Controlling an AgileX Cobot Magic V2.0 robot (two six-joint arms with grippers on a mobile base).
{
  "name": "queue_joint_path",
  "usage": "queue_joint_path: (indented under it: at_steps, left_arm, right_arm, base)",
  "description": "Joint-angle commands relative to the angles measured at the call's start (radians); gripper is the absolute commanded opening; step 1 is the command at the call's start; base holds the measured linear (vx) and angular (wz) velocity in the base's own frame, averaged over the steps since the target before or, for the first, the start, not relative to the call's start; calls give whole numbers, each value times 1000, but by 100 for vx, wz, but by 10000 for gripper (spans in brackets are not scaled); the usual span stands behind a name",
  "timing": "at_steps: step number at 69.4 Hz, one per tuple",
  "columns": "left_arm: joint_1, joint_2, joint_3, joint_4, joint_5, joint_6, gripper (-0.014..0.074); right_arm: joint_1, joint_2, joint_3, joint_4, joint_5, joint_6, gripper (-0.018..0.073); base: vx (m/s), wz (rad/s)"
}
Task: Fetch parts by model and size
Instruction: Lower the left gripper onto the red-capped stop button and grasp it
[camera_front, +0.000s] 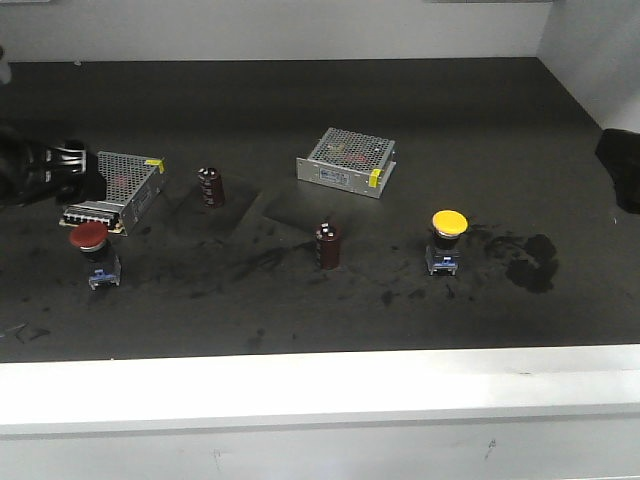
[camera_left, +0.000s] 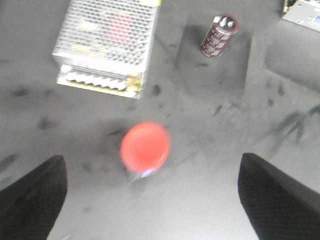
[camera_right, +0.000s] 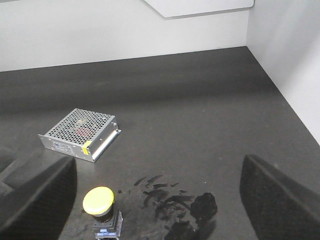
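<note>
The red-capped push button (camera_front: 90, 243) stands at the front left of the dark table, next to a mesh box. In the left wrist view the red button (camera_left: 145, 147) is blurred and lies between and just ahead of my left gripper's (camera_left: 150, 192) widely spread fingers (camera_left: 32, 197), untouched. The left gripper (camera_front: 40, 170) shows at the table's left edge. The yellow-capped push button (camera_front: 448, 232) stands at the right front. In the right wrist view the yellow button (camera_right: 100, 202) sits near the left finger (camera_right: 40, 200) of my open right gripper (camera_right: 159, 197), apart from it.
Two silver mesh boxes (camera_front: 120, 187) (camera_front: 347, 160) and two dark brown cylinders (camera_front: 211, 186) (camera_front: 328, 245) stand on the table. Black smears (camera_front: 525, 262) mark the surface right of the yellow button. A white ledge (camera_front: 320, 385) runs along the front; white walls enclose the back and right.
</note>
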Motion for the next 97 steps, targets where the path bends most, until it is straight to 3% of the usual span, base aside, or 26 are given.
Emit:
queue_joint_path:
  at_steps: [1,14,39,58,78,97]
  left_arm:
    - [-13,55,-97,59,67,-89,645]
    - [-13,197,-201,76,193,-146,637]
    - [-31,322,-324,51,245,-156,609]
    - [-34,395,-330,52,319,-183,606]
    - [-34,415,-329,51,285,-227,584]
    - [-34,415,-329,50,292,-228,492]
  right_arm:
    - [0,-4,-31,-4,-75,-5,612]
    - [0,-4,-31,-4,-74,-5,606]
    - [0,-4,-31,-4,-72,-5,594]
    - [0,-4,-31,-4,-72,-5,594]
    - [0,-4,-31,-4,-57,-5,594]
    - [0,-4,-31,-4,-28,-5,594]
  base:
    - [0,0]
    - [0,0]
    - [0,0]
    - [0,0]
    - [0,0]
    - [0,0]
